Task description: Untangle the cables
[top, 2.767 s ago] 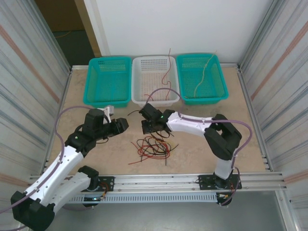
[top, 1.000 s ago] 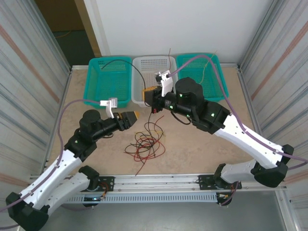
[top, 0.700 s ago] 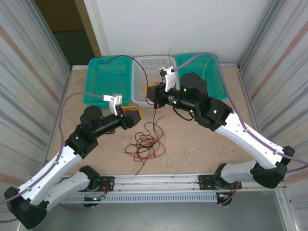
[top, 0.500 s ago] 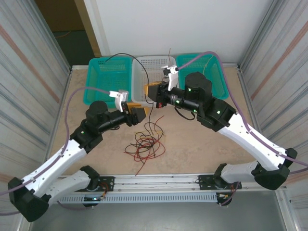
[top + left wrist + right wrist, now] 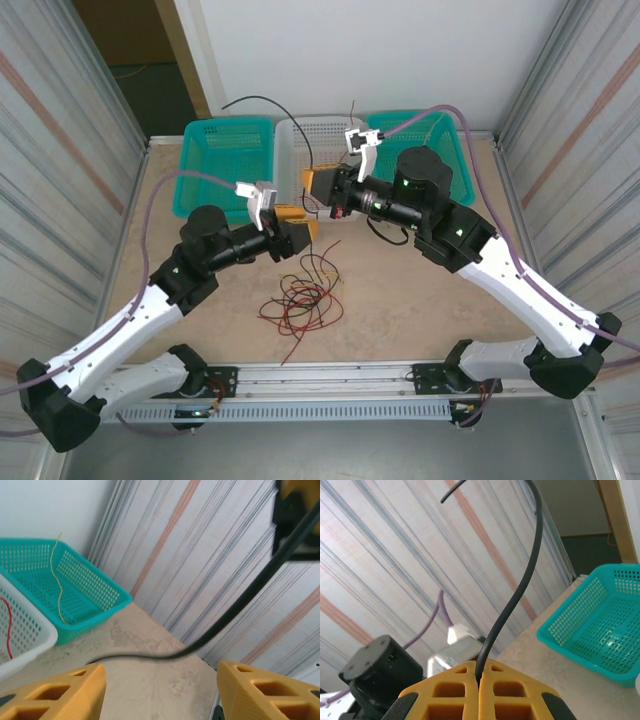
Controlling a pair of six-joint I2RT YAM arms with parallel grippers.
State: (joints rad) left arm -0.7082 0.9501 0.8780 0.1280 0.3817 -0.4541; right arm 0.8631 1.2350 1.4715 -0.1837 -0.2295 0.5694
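Right claw (image 5: 480,672) is pinching one black cable (image 5: 520,590) aloft; left claw (image 5: 161,680) is standing spread near it. Red cable (image 5: 7,630) and yellow cable (image 5: 59,585) are lying in baskets (image 5: 100,607). By judgement, sorting is running partway: the tangle (image 5: 305,300) is lying unsorted on the bench (image 5: 400,300).

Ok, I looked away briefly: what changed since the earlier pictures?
The right gripper rose from the tangle of red and black wires toward the three plastic mesh baskets, lifting a thin black cable pinched in its jaws. The left gripper, open, swung right to meet that cable. The baskets stayed put.
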